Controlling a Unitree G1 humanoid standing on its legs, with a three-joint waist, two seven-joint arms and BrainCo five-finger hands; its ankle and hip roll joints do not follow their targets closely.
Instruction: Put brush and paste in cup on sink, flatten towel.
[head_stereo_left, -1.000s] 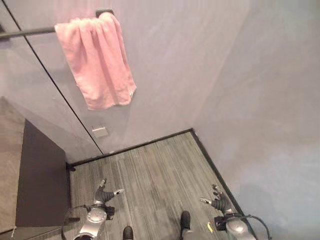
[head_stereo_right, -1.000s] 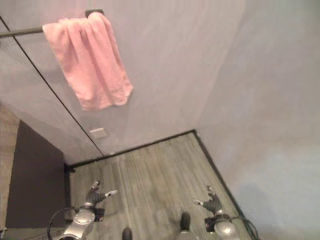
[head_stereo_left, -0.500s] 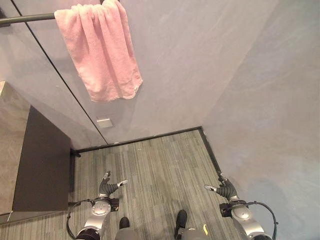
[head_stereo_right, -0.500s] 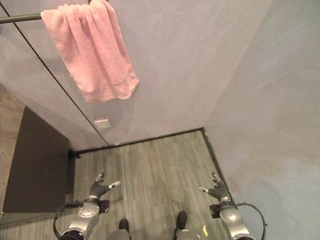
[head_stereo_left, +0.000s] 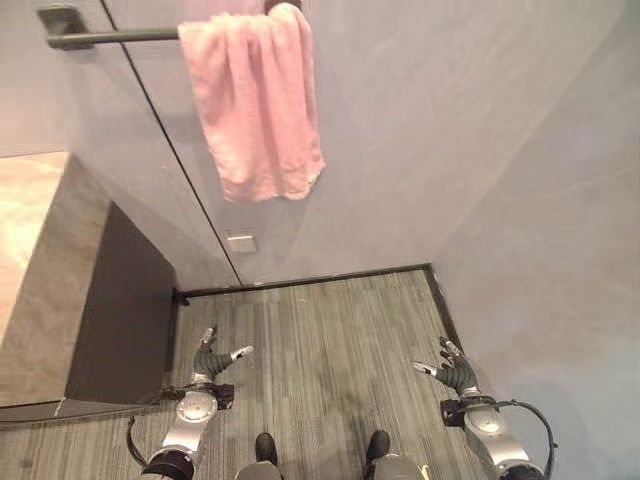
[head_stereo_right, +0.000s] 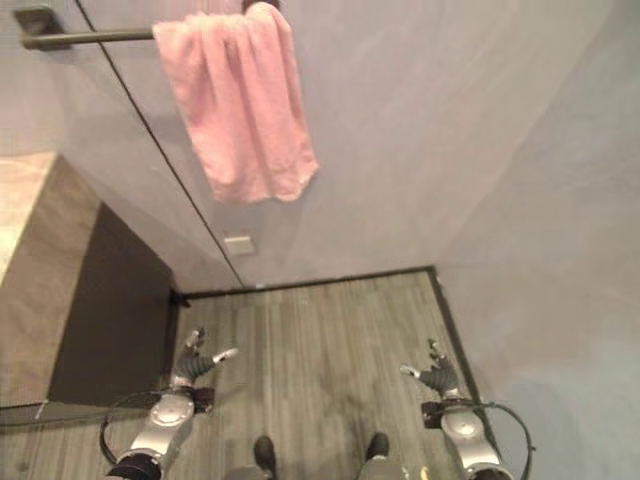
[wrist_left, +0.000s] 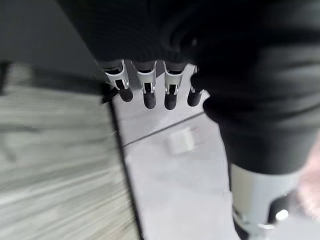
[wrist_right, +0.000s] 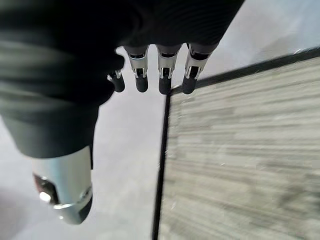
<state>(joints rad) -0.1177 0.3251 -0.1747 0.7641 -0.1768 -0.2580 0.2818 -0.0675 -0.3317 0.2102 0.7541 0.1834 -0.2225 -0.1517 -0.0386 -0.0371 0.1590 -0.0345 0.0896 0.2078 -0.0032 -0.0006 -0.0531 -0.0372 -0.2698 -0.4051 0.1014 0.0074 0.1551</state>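
Hung bunched over the rail (head_stereo_left: 120, 38), pink towel (head_stereo_left: 258, 100), judged soft, light and limp, best taken by lower corners; left hand (head_stereo_left: 210, 357) and right hand (head_stereo_left: 452, 368) far below towel, fingers straight, empty.

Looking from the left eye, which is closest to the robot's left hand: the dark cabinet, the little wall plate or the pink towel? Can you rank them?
From the left hand:
1. Dark cabinet, just beside it on the robot's left.
2. Wall plate, low on the wall ahead.
3. Pink towel, hanging high on the rail.
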